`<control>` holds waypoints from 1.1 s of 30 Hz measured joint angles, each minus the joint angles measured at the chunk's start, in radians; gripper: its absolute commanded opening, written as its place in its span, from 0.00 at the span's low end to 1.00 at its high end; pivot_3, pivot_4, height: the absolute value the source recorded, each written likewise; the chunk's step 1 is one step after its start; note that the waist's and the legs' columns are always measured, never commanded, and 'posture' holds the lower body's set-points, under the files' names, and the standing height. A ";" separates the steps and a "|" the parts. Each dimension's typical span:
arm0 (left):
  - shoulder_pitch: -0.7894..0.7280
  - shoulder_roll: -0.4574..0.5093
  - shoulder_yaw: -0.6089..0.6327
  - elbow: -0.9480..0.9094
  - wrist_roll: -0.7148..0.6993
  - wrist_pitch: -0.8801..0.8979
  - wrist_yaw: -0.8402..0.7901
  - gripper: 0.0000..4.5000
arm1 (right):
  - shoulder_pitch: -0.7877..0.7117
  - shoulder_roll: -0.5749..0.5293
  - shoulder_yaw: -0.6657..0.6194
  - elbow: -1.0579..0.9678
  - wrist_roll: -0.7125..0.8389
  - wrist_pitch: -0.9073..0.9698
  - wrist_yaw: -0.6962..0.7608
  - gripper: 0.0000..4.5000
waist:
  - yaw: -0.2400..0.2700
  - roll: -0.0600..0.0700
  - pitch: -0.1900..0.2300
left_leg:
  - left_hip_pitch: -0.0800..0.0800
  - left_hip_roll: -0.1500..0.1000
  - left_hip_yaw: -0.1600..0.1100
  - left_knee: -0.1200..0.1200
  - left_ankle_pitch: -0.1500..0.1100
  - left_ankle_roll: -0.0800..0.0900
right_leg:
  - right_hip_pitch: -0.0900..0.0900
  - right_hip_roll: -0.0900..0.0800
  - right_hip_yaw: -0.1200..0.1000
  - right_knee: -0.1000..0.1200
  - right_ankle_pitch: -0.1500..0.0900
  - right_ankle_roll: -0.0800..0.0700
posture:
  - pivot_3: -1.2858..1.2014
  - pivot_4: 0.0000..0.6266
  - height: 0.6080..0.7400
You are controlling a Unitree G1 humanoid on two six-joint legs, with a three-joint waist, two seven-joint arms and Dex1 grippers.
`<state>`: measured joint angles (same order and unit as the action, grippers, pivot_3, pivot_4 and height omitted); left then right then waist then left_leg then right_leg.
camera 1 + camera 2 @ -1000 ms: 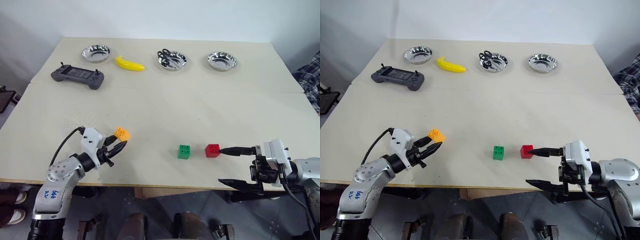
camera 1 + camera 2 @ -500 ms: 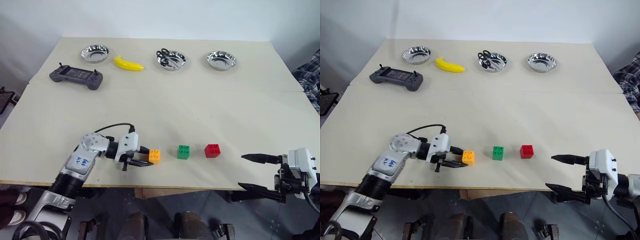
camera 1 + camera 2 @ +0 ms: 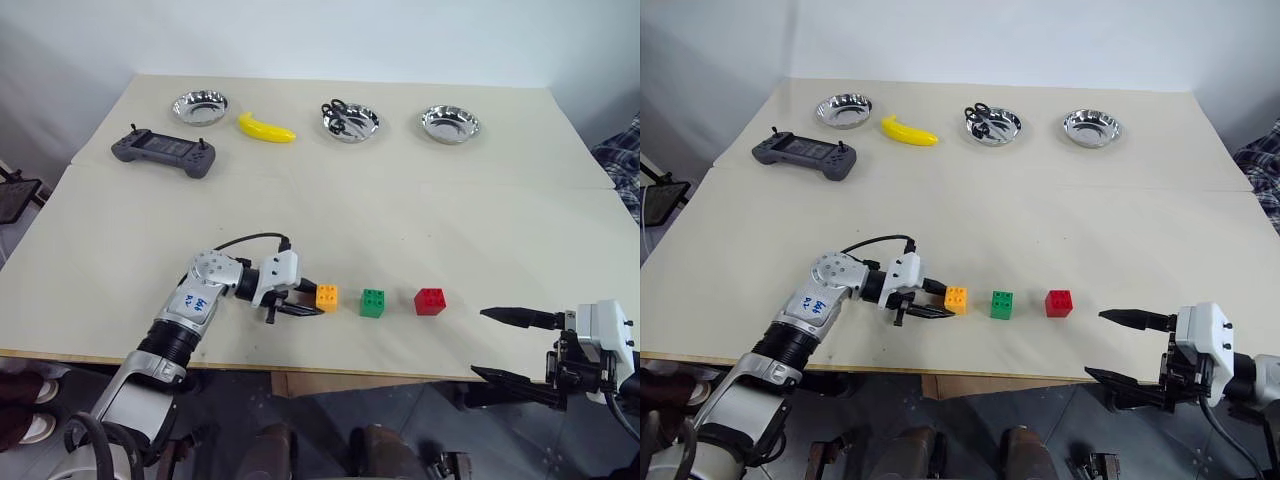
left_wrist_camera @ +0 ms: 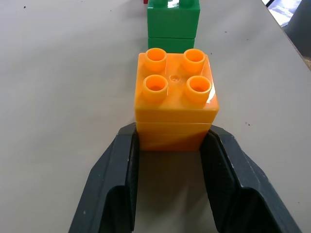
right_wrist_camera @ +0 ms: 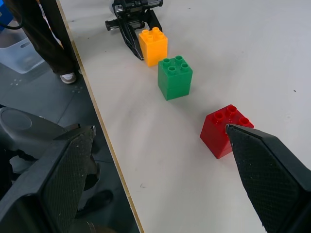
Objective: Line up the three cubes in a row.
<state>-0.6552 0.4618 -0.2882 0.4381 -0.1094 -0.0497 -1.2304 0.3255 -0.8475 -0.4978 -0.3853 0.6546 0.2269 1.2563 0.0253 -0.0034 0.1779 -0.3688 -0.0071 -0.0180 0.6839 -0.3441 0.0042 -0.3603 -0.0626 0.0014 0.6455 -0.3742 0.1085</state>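
Near the table's front edge, the left gripper (image 3: 305,303) clamps the orange cube (image 3: 327,296) just beside the green cube (image 3: 372,302) and red cube (image 3: 430,301) (row looks nearly formed); only release remains. Right gripper (image 3: 500,345) spread wide, empty.

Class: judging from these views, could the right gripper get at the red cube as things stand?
Probably yes. The right gripper is open, off the table's near edge, and the red cube is the nearest cube to it, with bare tabletop between. The green cube sits on the far side.
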 measured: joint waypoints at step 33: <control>0.625 0.284 0.631 -0.486 -0.350 0.177 0.143 0.99 | -0.069 0.087 0.010 0.144 -0.011 -0.045 -0.048 1.00 | -0.026 0.000 0.000 | 0.000 0.001 0.000 -0.004 0.000 0.000 | 0.000 -0.002 0.000 -0.002 0.000 -0.001 | 0.52 0.24 1.00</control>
<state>-0.0300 0.7461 0.3426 -0.0481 -0.4592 0.1268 -1.0877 0.2563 -0.7608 -0.4875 -0.2415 0.6432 0.1816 1.2079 -0.0010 -0.0029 0.1779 -0.3686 -0.0064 -0.0185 0.6804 -0.3446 0.0043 -0.3607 -0.0649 0.0016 0.6434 -0.3740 0.1077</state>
